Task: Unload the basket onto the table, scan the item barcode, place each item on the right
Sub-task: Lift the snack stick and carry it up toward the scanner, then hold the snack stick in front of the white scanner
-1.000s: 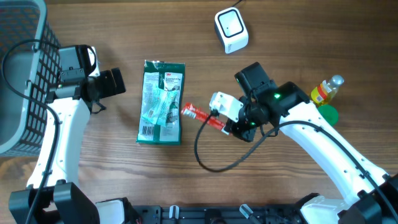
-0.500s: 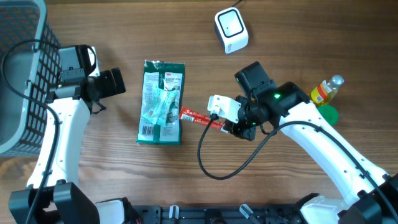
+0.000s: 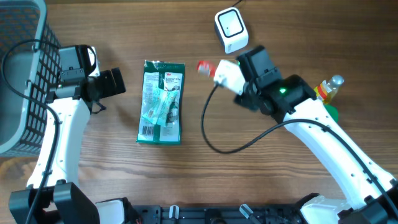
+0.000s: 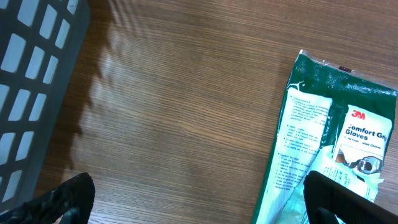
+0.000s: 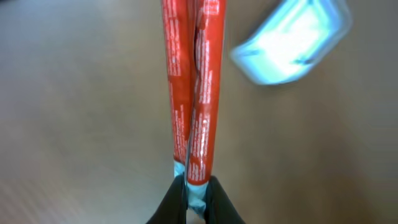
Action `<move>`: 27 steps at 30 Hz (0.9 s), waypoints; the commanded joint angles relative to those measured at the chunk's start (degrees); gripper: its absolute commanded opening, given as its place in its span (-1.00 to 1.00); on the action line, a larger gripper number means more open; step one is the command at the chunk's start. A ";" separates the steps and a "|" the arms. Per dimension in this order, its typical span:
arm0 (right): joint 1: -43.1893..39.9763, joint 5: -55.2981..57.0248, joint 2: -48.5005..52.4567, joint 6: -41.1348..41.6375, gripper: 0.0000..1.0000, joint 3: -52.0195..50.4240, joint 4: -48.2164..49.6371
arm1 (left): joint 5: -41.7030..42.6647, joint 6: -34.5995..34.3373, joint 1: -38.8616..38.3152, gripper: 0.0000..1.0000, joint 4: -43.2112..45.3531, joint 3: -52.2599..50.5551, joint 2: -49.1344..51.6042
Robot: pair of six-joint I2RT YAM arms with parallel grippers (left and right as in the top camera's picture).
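- right gripper (image 5: 198, 200): jaws nearly together, pinching the bottom end of a thin red plastic sachet (image 5: 193, 93)
- in the right wrist view the sachet shows as two red strips side by side with small white print and a pale blue bit at the pinched end; folded or two pieces, cannot tell
- overhead: the sachet's red tip sticks out to the left of the right gripper, held over the wooden table (image 3: 280, 186), nothing else touching it
- white rounded-square barcode scanner (image 3: 231, 28) sits near the far edge of the table, just beyond the sachet and a little to its right; the two are apart
- right wrist view shows the scanner only as a blurred pale block up and right of the sachet
- left gripper (image 3: 111, 83): jaws spread wide, holding nothing, hovering over bare wood
- its black fingertips (image 4: 69, 194) show at the two lower corners of the left wrist view
- green plastic pack of 3M gloves (image 3: 162, 101) lies flat between the two arms, just right of the left gripper, not touched by either
- white patch at the pack's near-left corner, too small to read
- dark grey plastic mesh basket (image 3: 18, 74) at the left table edge, beside the left arm
- small bottle (image 3: 326, 91) with yellow label at the right, beside the right arm
- green round object (image 3: 330, 114) next to it, partly hidden by the arm
- black cable (image 3: 217, 140) loops in the air from the right gripper back over the arm
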 commanded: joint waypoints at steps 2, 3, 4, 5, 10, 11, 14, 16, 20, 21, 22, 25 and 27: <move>-0.24 18.47 -0.17 -11.26 -0.92 1.66 7.50 | -0.55 0.85 0.22 1.00 0.15 0.26 0.22; -0.24 19.12 0.00 -12.74 -0.92 1.64 8.70 | -0.55 0.85 0.22 1.00 0.15 0.26 0.22; -0.26 20.52 0.39 -14.45 -0.92 1.64 10.86 | -0.55 0.85 0.22 1.00 0.17 0.26 0.22; -0.24 22.03 0.74 -15.43 -0.92 1.64 12.81 | -0.55 0.85 0.22 1.00 0.15 0.26 0.22; -0.26 26.60 4.52 -20.00 -0.92 1.64 22.56 | -0.55 0.85 0.22 1.00 0.15 0.26 0.22; -0.26 27.02 5.57 -21.44 -0.92 1.64 23.69 | -0.55 0.85 0.22 1.00 0.15 0.26 0.22; -0.26 29.53 9.11 -24.90 -0.92 1.64 28.04 | -0.55 0.85 0.22 1.00 0.15 0.26 0.22; -0.26 30.64 12.22 -27.15 -0.92 1.64 32.68 | -0.55 0.85 0.22 1.00 0.15 0.26 0.22; -1.20 31.89 17.14 -27.12 -0.92 1.64 43.15 | -0.55 0.85 0.22 1.00 0.15 0.26 0.22; -1.60 31.93 18.16 -27.08 -0.92 1.64 45.13 | -0.55 0.85 0.22 1.00 0.17 0.26 0.22; -2.01 31.89 19.04 -27.08 -0.92 1.64 46.40 | -0.55 0.85 0.22 1.00 0.15 0.26 0.22; -2.97 31.89 21.42 -27.12 -0.92 1.64 47.25 | -0.55 0.83 0.22 1.00 0.15 0.26 0.22; -4.07 32.92 24.22 -27.12 -0.92 1.64 47.65 | -0.55 0.85 0.22 1.00 0.15 0.26 0.22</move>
